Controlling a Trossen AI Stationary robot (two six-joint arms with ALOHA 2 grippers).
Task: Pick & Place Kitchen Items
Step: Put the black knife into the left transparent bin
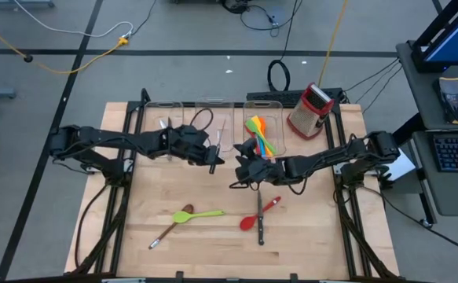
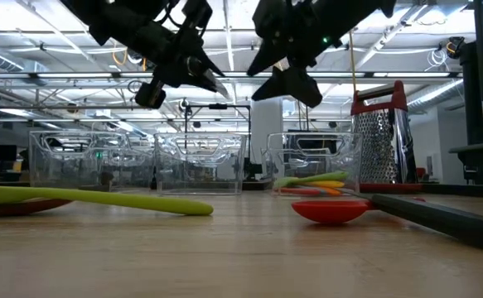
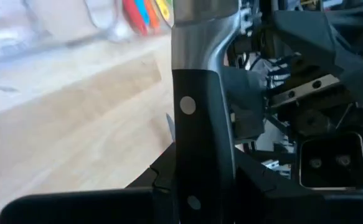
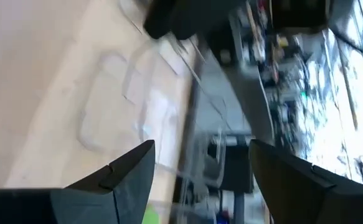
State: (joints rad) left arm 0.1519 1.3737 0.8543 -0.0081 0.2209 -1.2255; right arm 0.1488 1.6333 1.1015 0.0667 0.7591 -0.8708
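Black-handled knife (image 3: pixel 197 124) clamped in left gripper (image 1: pixel 210 154), held above table just in front of middle clear bin (image 1: pixel 213 106); steel bolster visible past handle in left wrist view. Right gripper (image 1: pixel 243 174) close beside it, raised over table centre, fingers (image 4: pixel 125 171) spread apart, holding nothing. Right-hand bin (image 1: pixel 280 118) holds bundle of coloured utensils (image 1: pixel 260 134). On wooden table (image 1: pixel 307 236): green spatula (image 1: pixel 201 214), brown spoon (image 1: pixel 170 228), red spoon (image 1: pixel 258 214), second black-handled knife (image 1: pixel 260 220). Box grater (image 1: pixel 310 110) near far right corner
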